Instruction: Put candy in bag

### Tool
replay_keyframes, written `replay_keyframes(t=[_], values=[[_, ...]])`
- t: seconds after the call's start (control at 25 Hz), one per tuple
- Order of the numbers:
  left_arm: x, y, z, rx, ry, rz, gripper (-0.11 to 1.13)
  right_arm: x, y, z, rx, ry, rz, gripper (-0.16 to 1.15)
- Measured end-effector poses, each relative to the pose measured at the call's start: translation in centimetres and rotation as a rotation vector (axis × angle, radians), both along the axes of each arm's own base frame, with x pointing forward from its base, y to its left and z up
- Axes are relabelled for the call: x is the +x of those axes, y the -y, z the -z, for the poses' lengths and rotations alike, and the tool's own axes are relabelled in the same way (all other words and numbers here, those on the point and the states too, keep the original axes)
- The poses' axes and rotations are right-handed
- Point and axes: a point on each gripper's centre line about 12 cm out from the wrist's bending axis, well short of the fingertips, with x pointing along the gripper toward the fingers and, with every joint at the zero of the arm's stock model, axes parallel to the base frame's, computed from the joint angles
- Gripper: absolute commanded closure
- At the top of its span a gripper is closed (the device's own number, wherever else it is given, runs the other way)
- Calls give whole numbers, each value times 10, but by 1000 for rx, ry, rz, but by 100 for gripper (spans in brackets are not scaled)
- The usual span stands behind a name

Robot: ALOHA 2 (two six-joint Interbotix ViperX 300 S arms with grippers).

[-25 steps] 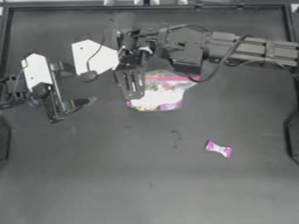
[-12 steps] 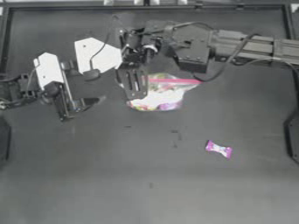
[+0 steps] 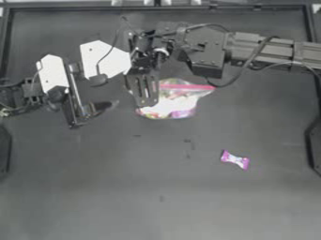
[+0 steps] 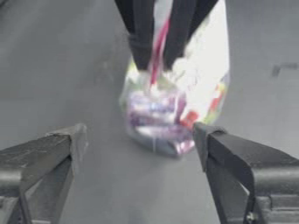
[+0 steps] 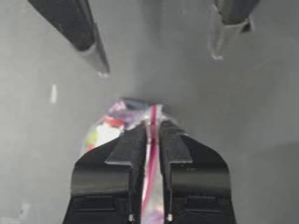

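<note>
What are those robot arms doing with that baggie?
The right gripper has reached across and is shut on the pink strip at the mouth of the bag, which holds colourful sweets. The left gripper waits open just beside the bag, pointing toward it. The candy that should go inside lies alone on the table, untouched.

We seem to be in a robotics lab: a bare dark table (image 3: 94,197) with a raised frame around its edge, cabled robot arms (image 3: 276,47) mounted at its sides, and nothing domestic about.
</note>
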Motion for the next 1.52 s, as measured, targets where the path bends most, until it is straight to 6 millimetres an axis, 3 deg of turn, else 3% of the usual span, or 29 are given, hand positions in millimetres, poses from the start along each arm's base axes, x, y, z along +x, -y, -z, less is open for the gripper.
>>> replay_keyframes(t=[0.4, 1.52], values=[[7, -1, 8, 4, 36, -5, 1, -3, -2, -12, -7, 24, -3, 56], [25, -8, 10, 10, 98, -14, 5, -3, -2, -9, -6, 24, -2, 56]])
